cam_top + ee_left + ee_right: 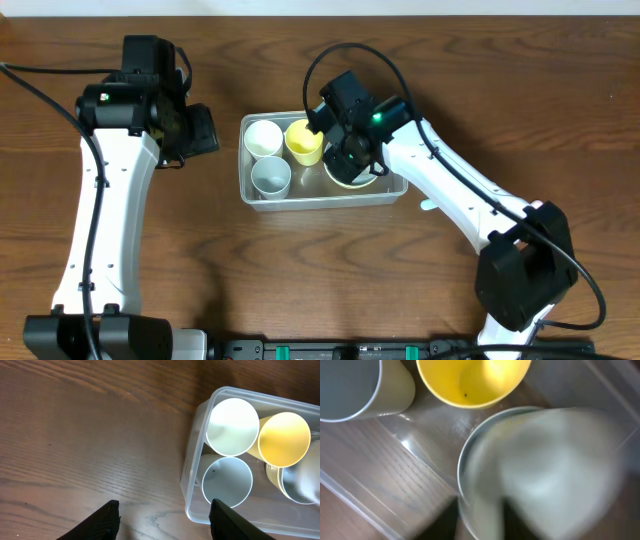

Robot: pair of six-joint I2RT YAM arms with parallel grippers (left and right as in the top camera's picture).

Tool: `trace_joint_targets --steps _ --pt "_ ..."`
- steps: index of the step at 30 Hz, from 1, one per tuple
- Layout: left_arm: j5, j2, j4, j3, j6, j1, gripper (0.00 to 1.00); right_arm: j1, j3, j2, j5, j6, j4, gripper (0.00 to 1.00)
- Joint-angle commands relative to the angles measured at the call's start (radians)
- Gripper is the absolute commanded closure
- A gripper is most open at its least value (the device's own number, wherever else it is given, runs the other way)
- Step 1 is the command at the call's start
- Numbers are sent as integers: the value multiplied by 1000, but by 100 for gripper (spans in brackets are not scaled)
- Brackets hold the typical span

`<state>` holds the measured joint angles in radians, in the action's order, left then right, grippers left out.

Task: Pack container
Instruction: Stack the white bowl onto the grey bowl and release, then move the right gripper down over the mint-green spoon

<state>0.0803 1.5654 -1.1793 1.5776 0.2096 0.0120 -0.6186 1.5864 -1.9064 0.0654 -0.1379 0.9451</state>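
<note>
OK, quick status. Container, the clear tub, sits mid-table, long side running L to R, between my two arms.

Inside it:
- white cup in the far-left corner
- grey cup just in front of it
- yellow cup beside the white one
- all 3 upright, mouths up, packed close
- a bowl w/ a yellowish rim fills the right part

Left gripper is partly open w/ nothing between the fingers, only bare wood under it. It hangs just outside the tub's left end wall, not touching.

Right gripper is down inside the tub, right over the bowl and next to the yellow cup. Wrist cam there is badly blurred: I see a pale round rim close up and 2 dark smears at the bottom edge. Can't tell if that one is clamped on the bowl or not.
</note>
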Motion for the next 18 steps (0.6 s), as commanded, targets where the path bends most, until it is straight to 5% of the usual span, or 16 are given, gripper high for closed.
trace_joint_targets --steps 1,12,18 --pt "6 2 -6 -3 2 0 41 0 5 17 -26 -9 -3 55" --pt "6 2 -8 -3 2 0 41 159 50 215 -234 329 18 54" --pt "6 2 -8 -3 2 0 41 377 50 332 -236 765 143 42"
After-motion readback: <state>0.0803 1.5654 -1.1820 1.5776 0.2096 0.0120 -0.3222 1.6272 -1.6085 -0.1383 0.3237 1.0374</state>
